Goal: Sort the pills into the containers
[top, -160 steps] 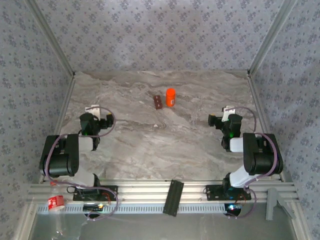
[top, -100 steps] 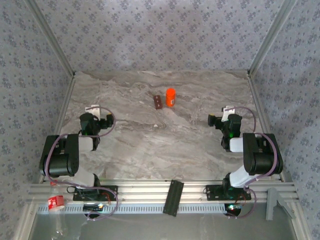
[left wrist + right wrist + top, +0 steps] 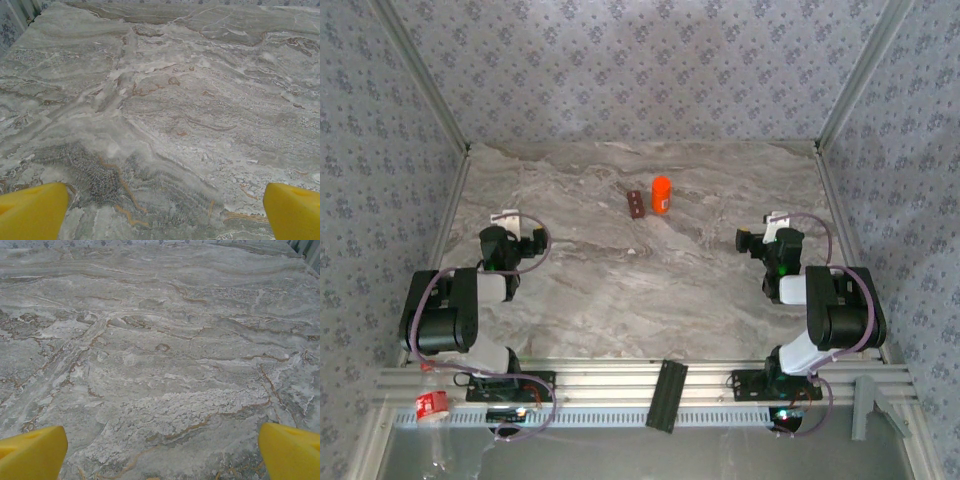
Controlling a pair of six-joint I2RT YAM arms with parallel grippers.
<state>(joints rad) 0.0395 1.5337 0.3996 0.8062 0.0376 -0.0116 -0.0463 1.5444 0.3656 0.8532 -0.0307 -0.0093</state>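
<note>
Both arms sat folded low at their own sides of the bench [image 3: 620, 290].

Left hand [image 3: 162, 212]: spread wide, yellow fingertips [image 3: 32, 210] at the two lower corners of its wrist view, bare marble between them, nothing held.

Right hand [image 3: 162, 452]: likewise spread wide and empty.

Containers [image 3: 636, 204]: a dark reddish-brown strip of joined compartments lay toward the far middle of the bench. It was just beside the upright orange bottle [image 3: 661, 195], on the bottle's left, and well apart from both hands.

Pills: too small to make out from above. Could not tell whether they lay loose on the bench or sat in the bottle.

Judgement: sorting not yet begun; the step in hand was the first approach. The next move probably called for one hand to reach out to the far middle. The pills would have to be found before any pinch, and specks that small would need a fine, nearly pressed-together grip. The other hand might steady the strip.
</note>
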